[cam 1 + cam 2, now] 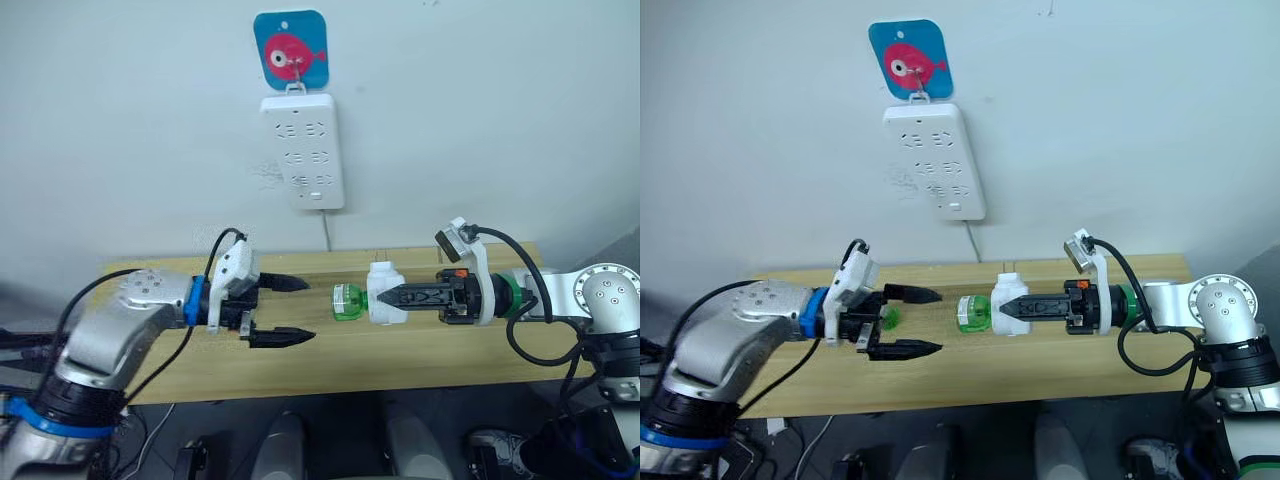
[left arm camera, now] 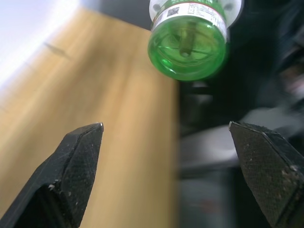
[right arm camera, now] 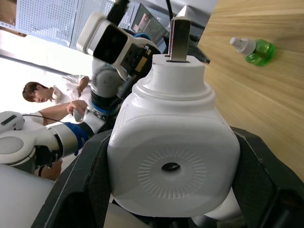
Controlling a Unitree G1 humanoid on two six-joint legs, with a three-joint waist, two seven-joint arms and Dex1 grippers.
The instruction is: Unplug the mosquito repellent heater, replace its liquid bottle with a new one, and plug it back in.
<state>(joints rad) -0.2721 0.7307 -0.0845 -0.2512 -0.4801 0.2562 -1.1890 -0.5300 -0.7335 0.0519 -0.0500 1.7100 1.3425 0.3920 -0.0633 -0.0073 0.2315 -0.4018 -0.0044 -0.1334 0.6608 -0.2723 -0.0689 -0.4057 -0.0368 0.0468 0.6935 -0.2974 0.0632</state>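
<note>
Gripping the mosquito repellent heater in the right gripper, unplugged, above the wooden table.

Pinching the white body between both black fingers, with a green bottle sticking out of the heater toward the left gripper. Hovering with the left fingers spread wide and empty, tips facing the bottle's base. Standing on the table beside the left gripper, a second green bottle. Hanging on the wall above, a white power strip.

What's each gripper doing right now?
Left gripper: open, empty, facing the green bottle.
Right gripper: shut on the heater, bottle attached.
</note>
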